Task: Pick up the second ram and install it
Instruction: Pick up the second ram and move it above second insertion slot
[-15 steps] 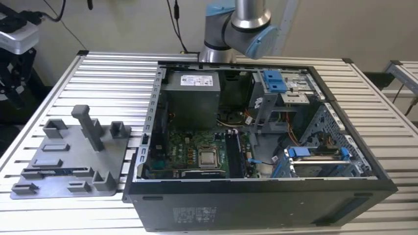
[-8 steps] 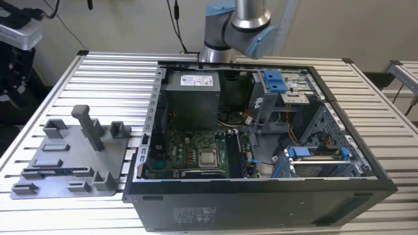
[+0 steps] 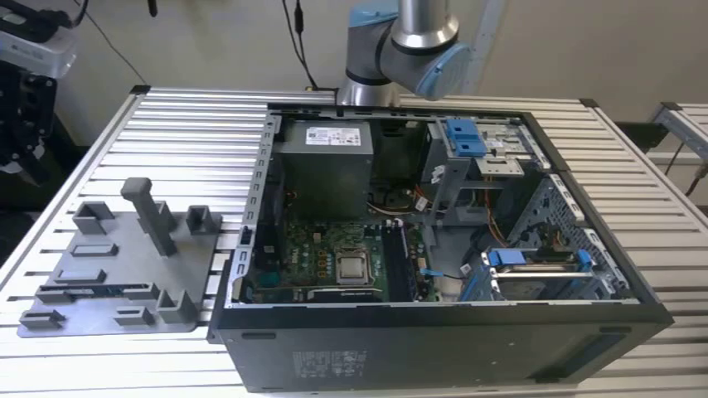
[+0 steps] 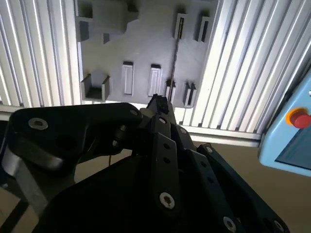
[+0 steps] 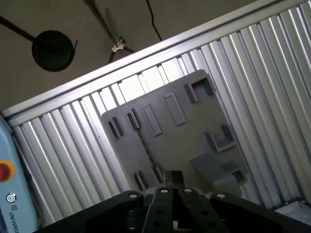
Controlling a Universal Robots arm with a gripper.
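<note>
claw [image 4: 158, 103] narrow, empty | above grey tray [image 4: 146, 39] | 2nd ram [image 4: 174, 58] in tray slots

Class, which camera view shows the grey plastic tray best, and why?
The exterior view: the grey plastic tray lies whole and uncovered on the slatted table, beside the computer case. Both wrist views look down on the tray, but the gripper covers part of it.

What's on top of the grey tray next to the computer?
The grey tray holds raised blocks and the second ram, a thin dark stick sitting in slots. The slots hide the stick's lower edge.
</note>
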